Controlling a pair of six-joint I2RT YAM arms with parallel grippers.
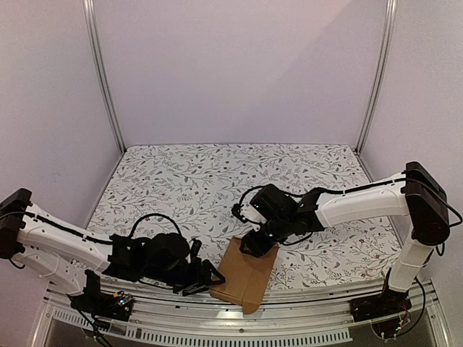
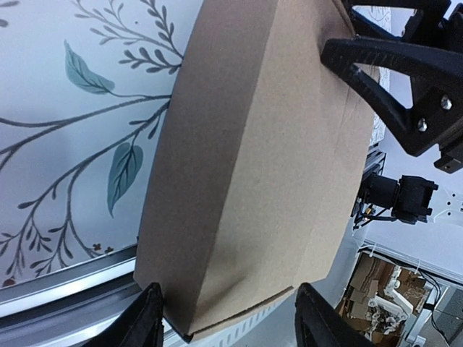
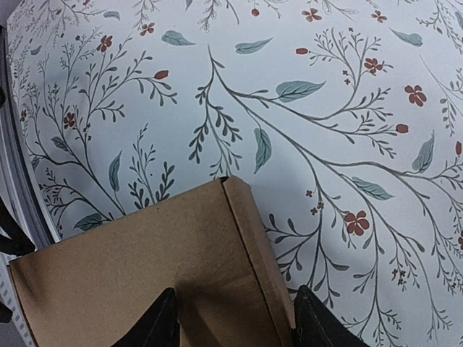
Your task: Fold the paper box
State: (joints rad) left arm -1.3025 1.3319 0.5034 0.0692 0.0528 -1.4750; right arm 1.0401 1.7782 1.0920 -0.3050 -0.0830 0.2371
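Paper box (image 1: 246,278) lies flat at the worktop's (image 1: 217,181) near edge, one corner overhanging it. Left hand (image 1: 205,279), fingers spread, straddles its left end. Right hand (image 1: 257,244), likewise spread, sits over its far end.

Nothing readable anywhere, honestly. No lettering, logo or number on the paper box (image 1: 244,277), just plain brown cardboard in all three views. Only a floral print on the tabletop (image 1: 217,181), no words in it. Too small and blurry to make out any markings on the clutter (image 2: 383,293) past the near edge.
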